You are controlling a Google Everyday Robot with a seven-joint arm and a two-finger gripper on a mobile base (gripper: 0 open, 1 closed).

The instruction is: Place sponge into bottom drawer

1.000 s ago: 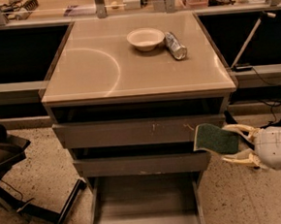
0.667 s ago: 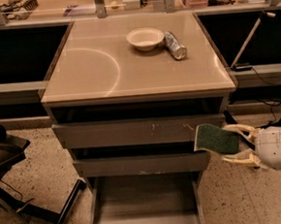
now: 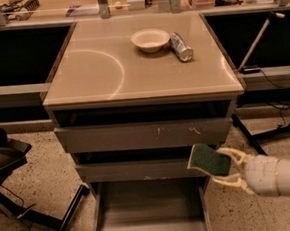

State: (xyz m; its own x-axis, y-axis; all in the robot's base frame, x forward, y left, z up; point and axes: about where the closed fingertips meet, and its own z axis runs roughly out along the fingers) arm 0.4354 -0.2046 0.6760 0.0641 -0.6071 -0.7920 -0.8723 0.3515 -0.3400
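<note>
Since a second ago the claw [image 3: 218, 166] and the sponge [image 3: 207, 158] have dropped a little and slid left, toward the cabinet. Everything else is unchanged. Sponge now hangs in the air at the cabinet's right front corner, level with the middle drawer front [image 3: 139, 169], above and right of the pulled-out bottom drawer [image 3: 147, 207], not over its floor yet. Claw comes in from the right and is pinching the sponge between two pale fingers [image 3: 232, 153], one above and one below, green face toward the camera. Handling, judged: light and soft foam, squashes under pressure, rough scouring face gives good friction - unlikely to slip, not fragile, and a short drop won't hurt it. Best hold is across the thin faces near the middle, not near the right end as here; an edge grip could let it flop or twist. Counts: one sponge, one claw, three drawers with the top one [image 3: 141, 136] and middle roughly closed and the bottom open with nothing visible inside, one white bowl [image 3: 150, 39] and one can [image 3: 181, 46] lying on its side, both on the tabletop [image 3: 96, 71] - just beside each other.
</note>
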